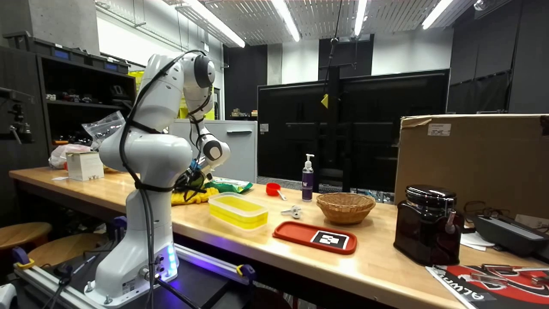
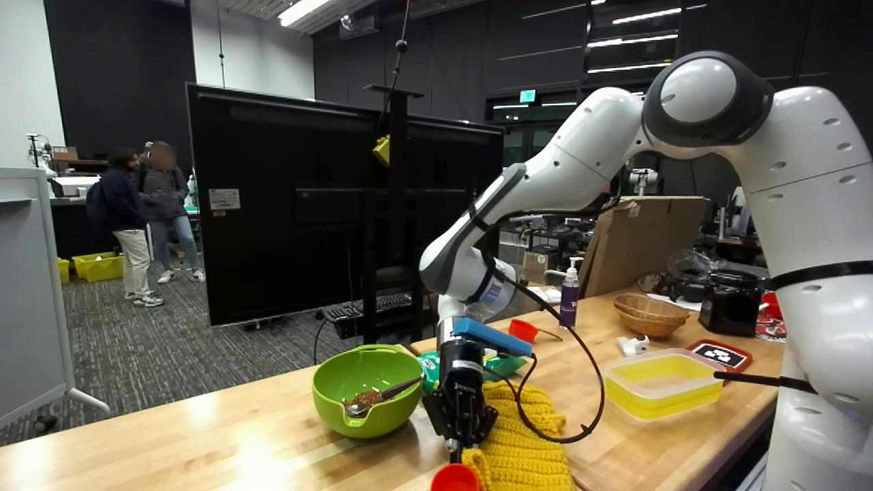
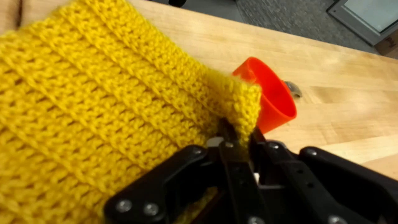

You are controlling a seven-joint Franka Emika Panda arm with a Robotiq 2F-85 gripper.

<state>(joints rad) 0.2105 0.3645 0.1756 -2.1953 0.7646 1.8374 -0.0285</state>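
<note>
To count on the pale wooden table (image 2: 225, 429): one yellow crocheted cloth (image 3: 102, 99), close to the edge at the wrist view's top; two red plastic cups, a nearer cup (image 3: 277, 93) just beside the cloth's corner, a farther cup (image 2: 523, 331) by the edge opposite the base (image 1: 133, 268) of the white arm (image 2: 580, 160); one green round bowl (image 2: 372, 425) with one dark-handled spoon (image 2: 402, 387), by the same edge. With this arm bent high at the elbow, reaching outward, then down. Pointing down with one black two-finger gripper (image 3: 242, 133), narrow at the jaws, pinching the cloth's folded corner.
</note>
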